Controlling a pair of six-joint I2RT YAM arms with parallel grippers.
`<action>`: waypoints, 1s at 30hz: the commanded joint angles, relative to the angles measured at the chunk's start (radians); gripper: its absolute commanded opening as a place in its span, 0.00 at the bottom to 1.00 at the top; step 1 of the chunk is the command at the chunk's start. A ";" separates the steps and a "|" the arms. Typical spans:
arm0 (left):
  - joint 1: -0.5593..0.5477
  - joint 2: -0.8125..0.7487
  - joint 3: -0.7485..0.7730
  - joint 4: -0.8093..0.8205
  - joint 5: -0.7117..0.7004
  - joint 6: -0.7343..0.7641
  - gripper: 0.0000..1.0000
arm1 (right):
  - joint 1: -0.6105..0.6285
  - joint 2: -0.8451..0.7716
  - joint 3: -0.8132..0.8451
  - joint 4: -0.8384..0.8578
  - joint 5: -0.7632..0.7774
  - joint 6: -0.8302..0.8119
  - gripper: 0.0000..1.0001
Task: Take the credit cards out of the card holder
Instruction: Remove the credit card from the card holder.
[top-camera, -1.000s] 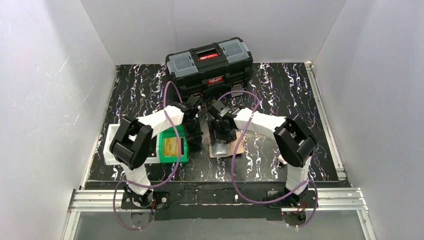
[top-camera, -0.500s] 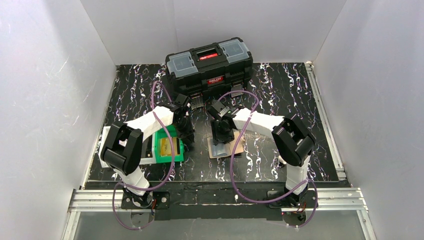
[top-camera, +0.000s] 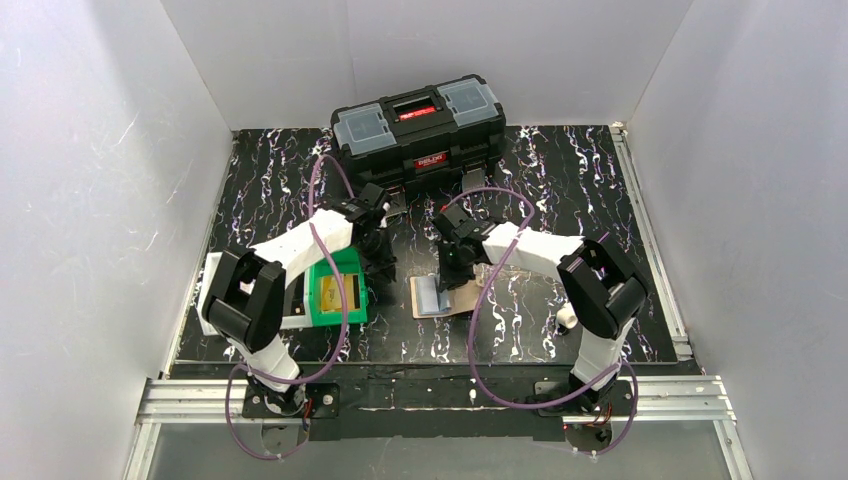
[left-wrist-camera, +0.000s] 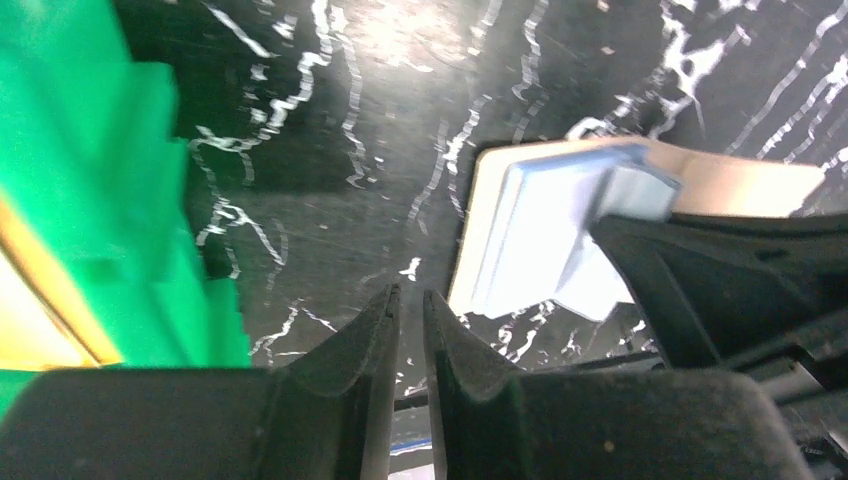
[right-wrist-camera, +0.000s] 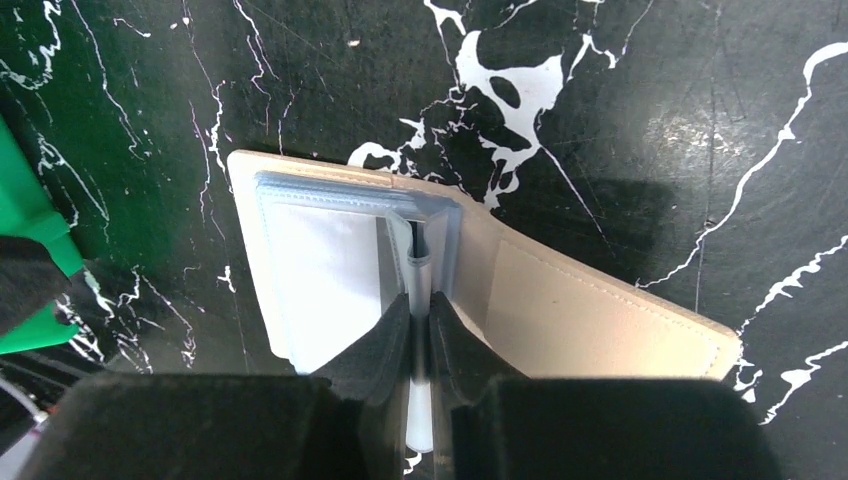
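Observation:
The tan card holder (right-wrist-camera: 590, 310) lies open on the black marbled table (top-camera: 560, 180), also seen in the top view (top-camera: 468, 296). Clear bluish plastic sleeves rest on its left half (top-camera: 430, 297). My right gripper (right-wrist-camera: 420, 305) is shut on a clear plastic sleeve that stands up from the holder (left-wrist-camera: 640, 190). It hangs over the holder's middle (top-camera: 452, 272). My left gripper (left-wrist-camera: 410, 292) hovers left of the holder (top-camera: 380, 268). Its jaws are nearly together with nothing between them. An orange-tan card does not show.
A green plastic bin (top-camera: 338, 290) with a yellow-tan slab sits just left of the left gripper, beside a white tray (top-camera: 212, 290). A black toolbox (top-camera: 420, 125) stands at the back. Purple cables loop over both arms.
My right gripper has shut on the plastic sleeve and pulled back slightly. The left arm has swung away from the holder toward the green bin. The holder has shifted a little left.

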 joint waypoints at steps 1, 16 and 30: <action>-0.079 -0.013 0.072 -0.031 0.025 -0.002 0.15 | -0.022 -0.043 -0.082 0.116 -0.125 0.011 0.16; -0.168 0.200 0.156 0.023 0.067 -0.032 0.09 | -0.078 -0.125 -0.183 0.237 -0.240 0.014 0.25; -0.167 0.207 0.137 0.033 0.064 -0.025 0.06 | -0.081 -0.171 -0.155 0.126 -0.167 -0.011 0.32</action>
